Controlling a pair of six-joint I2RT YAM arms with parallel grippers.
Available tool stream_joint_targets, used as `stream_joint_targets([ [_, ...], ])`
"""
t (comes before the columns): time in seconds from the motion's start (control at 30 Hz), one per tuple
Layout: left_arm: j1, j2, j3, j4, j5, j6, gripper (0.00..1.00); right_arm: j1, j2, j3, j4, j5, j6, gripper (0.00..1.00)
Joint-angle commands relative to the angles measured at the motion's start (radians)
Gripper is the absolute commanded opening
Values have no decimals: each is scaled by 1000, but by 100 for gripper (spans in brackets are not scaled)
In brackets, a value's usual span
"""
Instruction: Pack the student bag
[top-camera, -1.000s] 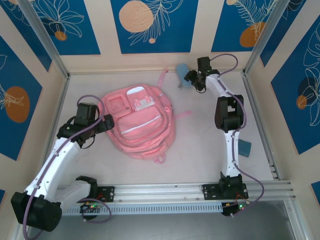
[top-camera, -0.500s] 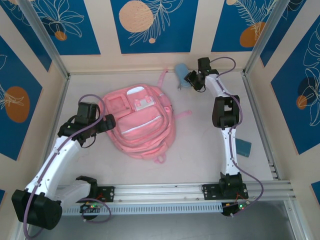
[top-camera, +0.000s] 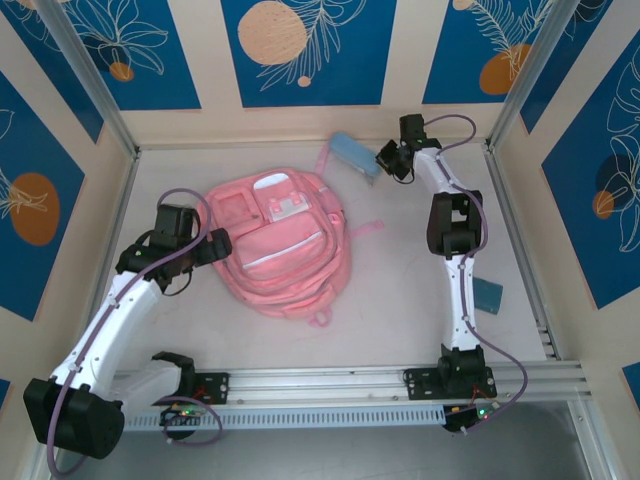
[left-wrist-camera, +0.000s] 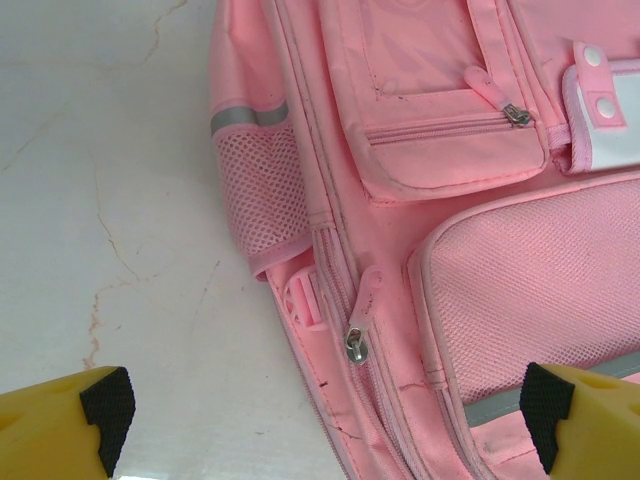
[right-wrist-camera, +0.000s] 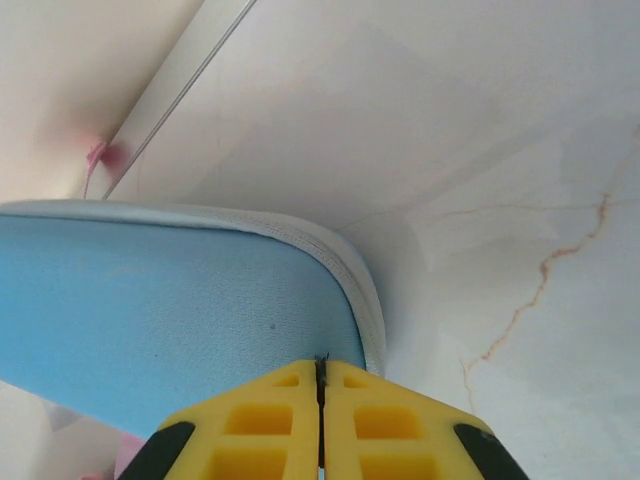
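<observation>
Left tool (left-wrist-camera: 325, 410): jaws fully apart and holding nothing, poised over the left edge of the student bag (top-camera: 285, 245), with one fingertip (left-wrist-camera: 100, 405) above the bare surface (top-camera: 400, 290) and the other above the bag's mesh front pocket. The pink bag lies flat, front up, left of centre on the surface. Right tool (right-wrist-camera: 320, 400): jaws pressed together on the edge of a light-blue pencil case (top-camera: 352, 153), near the back wall just beyond the bag's top.
</observation>
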Motion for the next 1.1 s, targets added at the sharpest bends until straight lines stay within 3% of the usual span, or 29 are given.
stream_joint_targets([
  [0.0,8,-7,24,-2,20,19,100,4,-49,-69,-67,-10,-13,9],
  [0.27,8,-6,22,0,28,22,100,31,-162,-160,-17,-63,-57,18],
  [0.43,8,-7,23,-3,37,24,100,62,-204,-197,-10,18,-107,38],
  [0.6,9,-6,21,-2,37,25,100,104,-185,-192,-20,64,-159,50],
  [0.8,8,-6,21,-3,41,24,100,149,-117,-123,-66,175,-213,52],
  [1.07,8,-7,18,-3,41,23,100,151,-27,-42,-79,187,-214,52],
])
